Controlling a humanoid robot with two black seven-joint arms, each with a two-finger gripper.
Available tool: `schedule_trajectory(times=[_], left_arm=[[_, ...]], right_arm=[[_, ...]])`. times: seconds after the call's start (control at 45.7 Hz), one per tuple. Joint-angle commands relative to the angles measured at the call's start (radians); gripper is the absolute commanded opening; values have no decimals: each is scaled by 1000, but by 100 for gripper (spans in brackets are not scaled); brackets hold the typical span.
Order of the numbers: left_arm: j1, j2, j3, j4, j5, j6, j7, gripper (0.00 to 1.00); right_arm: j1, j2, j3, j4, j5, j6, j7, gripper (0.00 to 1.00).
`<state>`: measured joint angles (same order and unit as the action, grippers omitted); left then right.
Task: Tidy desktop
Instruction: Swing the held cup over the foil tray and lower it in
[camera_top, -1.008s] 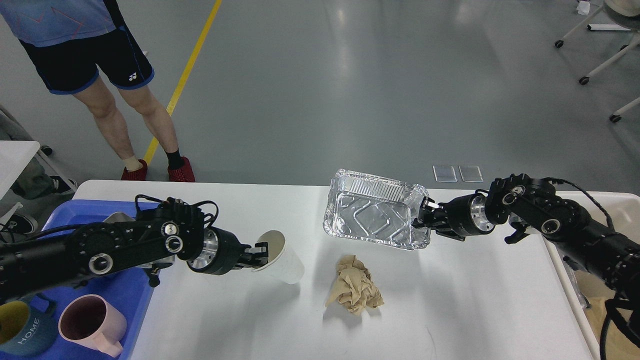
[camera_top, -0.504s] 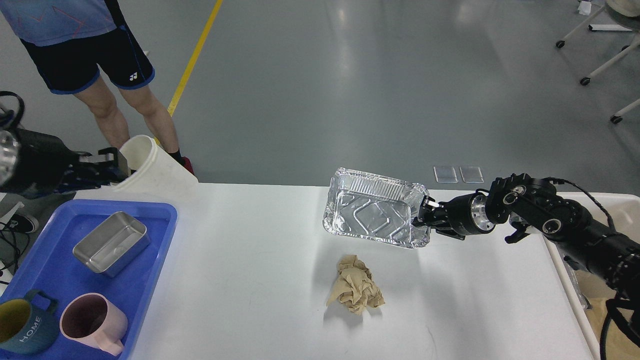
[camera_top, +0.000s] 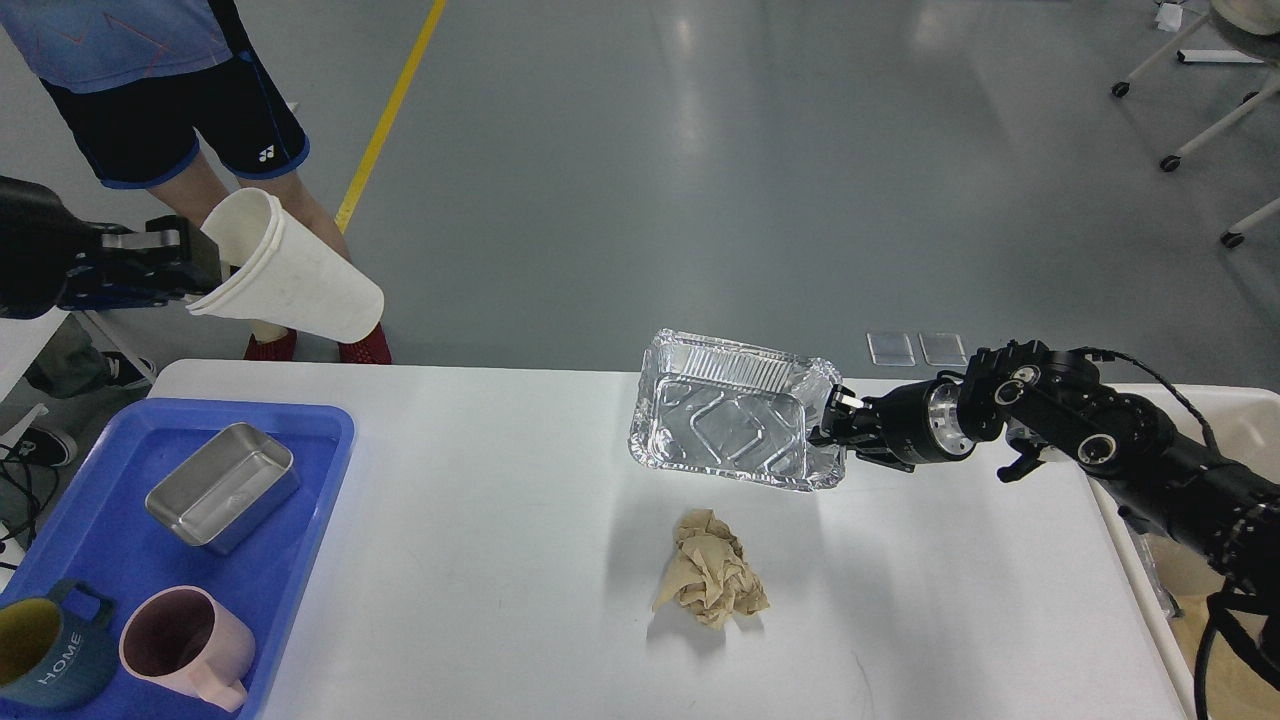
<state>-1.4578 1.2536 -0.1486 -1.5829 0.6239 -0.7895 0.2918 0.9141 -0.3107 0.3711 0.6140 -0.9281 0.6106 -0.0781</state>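
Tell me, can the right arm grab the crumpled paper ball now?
Probably not yet. The right pincer is shut on the foil tray, so it is busy. The paper ball lies bare on the desktop, nothing covering it.

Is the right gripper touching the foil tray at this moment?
Touching. The head view shows the right gripper clamped on the right rim of the foil tray, which hangs tilted above the desktop.

1. Left gripper (camera_top: 190, 262), raised off the tabletop (camera_top: 480, 560), jaws clamped on white paper cup (camera_top: 295, 275) rim.
2. Right gripper (camera_top: 835, 420) pinches foil tray (camera_top: 725, 425) edge, tray tilted.
3. Crumpled brown paper (camera_top: 710, 568) lies below the tray.
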Motion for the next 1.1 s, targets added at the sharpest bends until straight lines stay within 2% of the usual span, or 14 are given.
schedule_trajectory(times=[0.0,0.219,0.307,0.329,0.438,0.657,0.81,0.92,1.073], left_arm=[[-52,-104,6,43,0,3,4,3],[-64,-456,14,205,19,27,9,4],[-65,-597,23,290,20,36,10,4],[-67,-667,36,332,22,38,13,4],[-67,-821,67,452,49,38,23,5],[-53,-1002,158,652,85,35,21,5],[-30,-1121,170,765,85,42,12,5],[14,-1240,165,866,82,104,9,5],[46,-1324,164,893,80,156,7,6]], right_arm=[[6,1,0,3,-1,0,0,0],[6,2,0,4,-1,-5,0,0],[5,2,0,6,0,-5,1,0],[3,2,0,7,-1,-5,1,0],[2,-5,0,26,-1,-9,0,0],[-6,-8,0,29,-1,-15,1,0],[-9,-7,0,32,-1,-20,1,0],[-11,-1,0,32,-1,-22,1,0],[-11,2,0,36,-1,-34,1,0]])
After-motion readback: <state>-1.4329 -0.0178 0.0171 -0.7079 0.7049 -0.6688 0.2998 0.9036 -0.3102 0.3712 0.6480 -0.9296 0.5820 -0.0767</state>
